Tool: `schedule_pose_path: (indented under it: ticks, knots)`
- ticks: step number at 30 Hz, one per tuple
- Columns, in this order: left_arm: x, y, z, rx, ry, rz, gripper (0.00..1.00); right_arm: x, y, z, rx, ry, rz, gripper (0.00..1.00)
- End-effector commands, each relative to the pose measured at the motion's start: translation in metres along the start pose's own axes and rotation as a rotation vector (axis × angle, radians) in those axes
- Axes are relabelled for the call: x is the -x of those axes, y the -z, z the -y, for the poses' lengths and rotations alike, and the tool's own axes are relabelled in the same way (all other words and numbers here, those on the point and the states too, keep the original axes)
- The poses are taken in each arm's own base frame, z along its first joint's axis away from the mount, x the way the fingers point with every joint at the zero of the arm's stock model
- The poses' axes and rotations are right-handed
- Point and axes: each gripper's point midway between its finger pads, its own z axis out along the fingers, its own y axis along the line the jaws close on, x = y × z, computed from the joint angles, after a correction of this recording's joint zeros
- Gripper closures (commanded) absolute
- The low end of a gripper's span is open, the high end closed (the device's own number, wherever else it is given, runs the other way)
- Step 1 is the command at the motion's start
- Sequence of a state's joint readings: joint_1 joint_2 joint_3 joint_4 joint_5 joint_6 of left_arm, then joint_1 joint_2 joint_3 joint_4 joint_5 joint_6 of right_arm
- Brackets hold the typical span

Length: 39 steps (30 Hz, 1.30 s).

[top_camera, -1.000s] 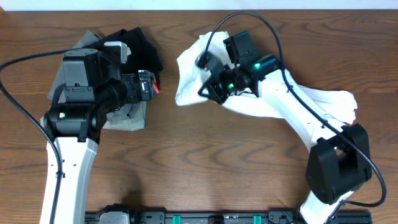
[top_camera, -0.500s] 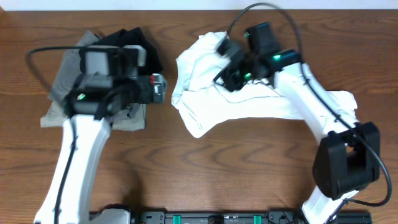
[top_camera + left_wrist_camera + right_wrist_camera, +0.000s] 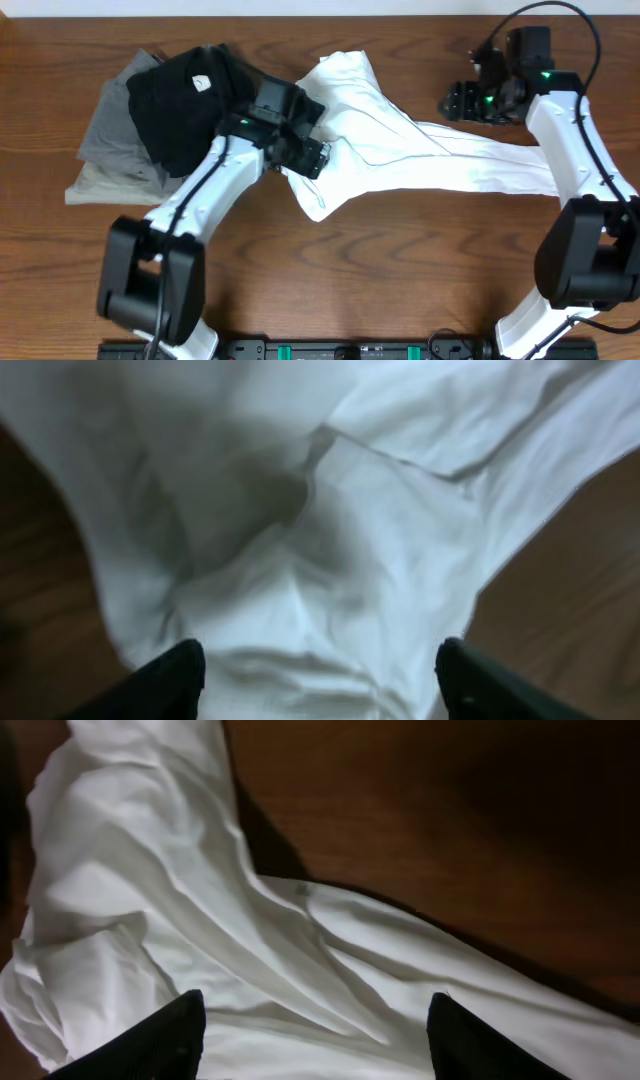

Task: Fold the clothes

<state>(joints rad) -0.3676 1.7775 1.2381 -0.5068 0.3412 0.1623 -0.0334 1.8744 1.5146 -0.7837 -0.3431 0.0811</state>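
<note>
The white T-shirt [image 3: 400,150] lies crumpled and stretched across the table's middle, from upper left to far right. No green graphic shows. My left gripper [image 3: 305,150] is open over the shirt's left edge; in the left wrist view its fingers [image 3: 315,680] straddle bunched white cloth [image 3: 330,550] without holding it. My right gripper [image 3: 460,103] is open near the back of the table, above the shirt's upper edge. In the right wrist view its fingers [image 3: 315,1035] hang spread above the white folds [image 3: 200,920].
A black folded garment [image 3: 185,105] lies on grey folded garments [image 3: 105,150] at the back left. Bare wood shows in front of the shirt and behind the right gripper [image 3: 450,820].
My left arm swung right from the garment pile to the shirt's left edge. My right gripper let go of the shirt and moved right and back. The shirt's left part dropped toward the front.
</note>
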Motion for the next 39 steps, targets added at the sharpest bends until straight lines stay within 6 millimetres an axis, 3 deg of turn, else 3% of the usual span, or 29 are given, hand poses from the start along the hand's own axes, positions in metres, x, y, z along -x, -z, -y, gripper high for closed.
schedule_pose_path:
  ticks: [1, 9, 14, 18, 23, 26, 28, 35, 39]
  knots:
    - [0.004, -0.011, -0.003, 0.0, -0.019, 0.001, 0.26, 0.002, 0.007, 0.011, -0.011, -0.053, 0.008, 0.31]
    - [0.015, -0.04, -0.003, -0.012, -0.042, 0.04, 0.27, 0.003, 0.008, 0.015, -0.014, -0.063, 0.013, 0.3]
    - [0.016, -0.051, 0.006, -0.023, -0.064, 0.044, 0.4, 0.003, 0.008, 0.015, -0.014, -0.064, 0.012, 0.3]
    - [0.01, -0.06, 0.0, 0.01, -0.061, 0.017, 0.5, 0.001, 0.008, 0.015, -0.015, -0.066, 0.006, 0.31]
    - [0.013, -0.057, -0.001, 0.02, -0.054, 0.026, 0.94, 0.0, 0.008, 0.015, -0.016, -0.068, 0.002, 0.32]
    - [0.025, -0.036, 0.002, 0.03, -0.028, 0.058, 0.94, 0.0, 0.008, 0.018, -0.032, -0.068, 0.003, 0.32]
    - [0.032, -0.012, -0.001, 0.08, -0.009, 0.074, 0.94, 0.0, 0.009, 0.024, -0.064, -0.071, 0.003, 0.31]
    - [0.026, 0.104, -0.006, 0.292, -0.009, 0.139, 0.94, -0.008, 0.016, 0.062, -0.192, -0.175, -0.007, 0.24]
    - [0.024, 0.155, 0.001, 0.336, -0.014, 0.228, 0.94, -0.013, 0.02, 0.083, -0.21, -0.244, -0.006, 0.21]
